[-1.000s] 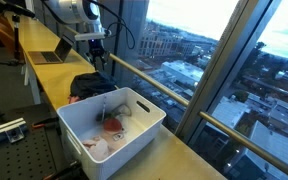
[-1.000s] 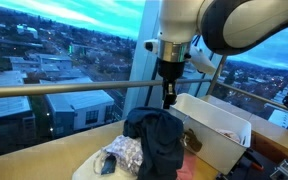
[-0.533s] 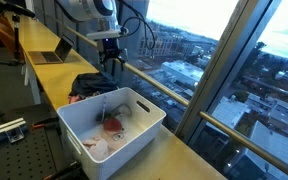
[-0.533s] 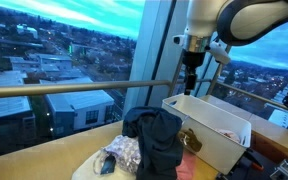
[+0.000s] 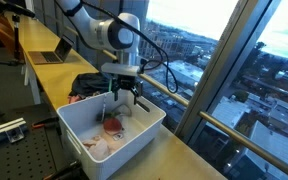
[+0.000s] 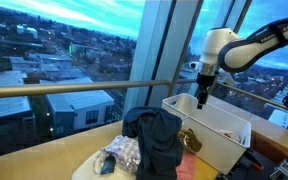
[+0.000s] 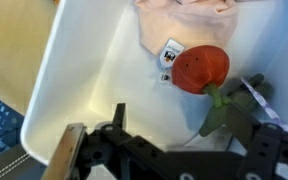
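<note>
Two changes: the gripper (image 5: 124, 97) has swung from the dark clothes pile (image 5: 89, 86), left of centre, to over the white bin (image 5: 134, 148), fingers now spread empty above the red toy (image 7: 201, 66).

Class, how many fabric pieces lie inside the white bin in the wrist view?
4: a pale pink cloth at the top edge of the view, a red piece with a green stem, a grey-green piece beside it, and a lavender patterned strip at the right edge. The open pincer may hide more.
</note>
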